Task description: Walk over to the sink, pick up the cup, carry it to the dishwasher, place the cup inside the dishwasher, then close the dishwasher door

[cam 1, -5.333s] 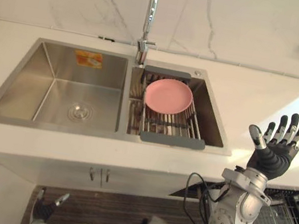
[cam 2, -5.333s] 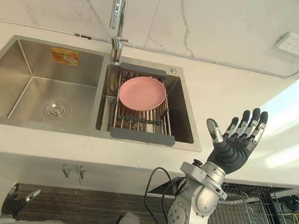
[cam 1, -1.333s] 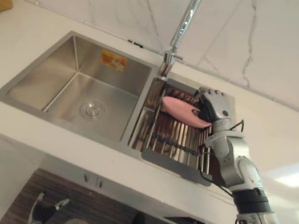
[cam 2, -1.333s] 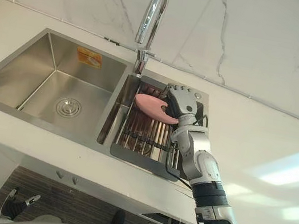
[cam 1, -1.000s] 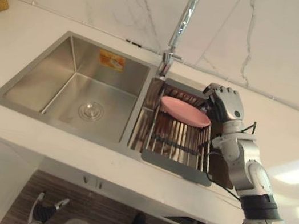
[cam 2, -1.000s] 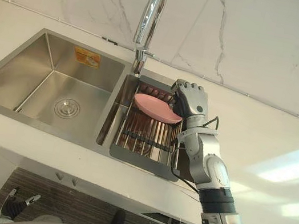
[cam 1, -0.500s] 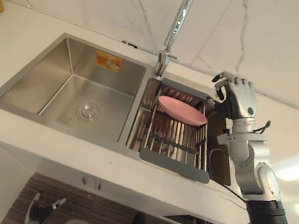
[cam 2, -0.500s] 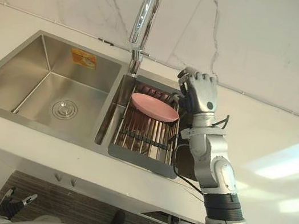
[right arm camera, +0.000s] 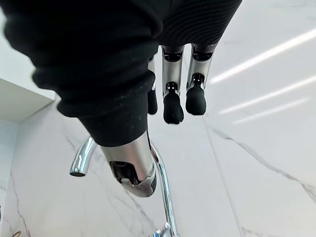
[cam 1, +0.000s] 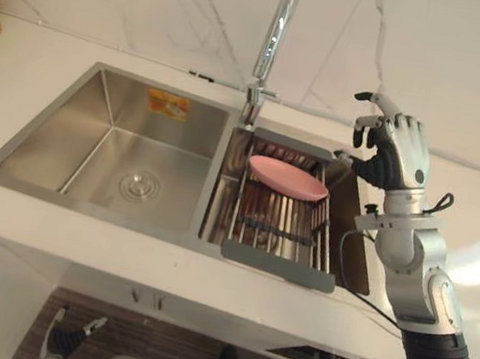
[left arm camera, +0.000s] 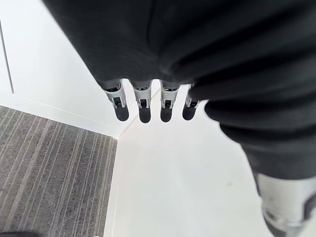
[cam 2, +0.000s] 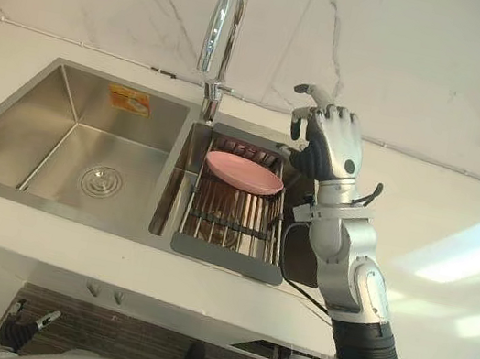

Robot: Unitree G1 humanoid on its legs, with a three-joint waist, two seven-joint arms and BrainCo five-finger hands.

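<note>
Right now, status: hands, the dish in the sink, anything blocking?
Right hand open, empty, raised beside the rack. Left hand open, down low. Pink plate lies on the rack, untouched. Faucet stands near the right hand.

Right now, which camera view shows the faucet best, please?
The right eye view: the faucet shows whole, base to arched spout. The left eye view shows it edge-on; the right wrist view catches its arch past the right robot hand.

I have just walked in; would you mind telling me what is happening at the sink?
The robot stands at the sink. Its right hand hovers open and empty over the right basin's far corner, apart from the pink plate lying on the drying rack there. The left hand hangs open, low by the floor.
</note>
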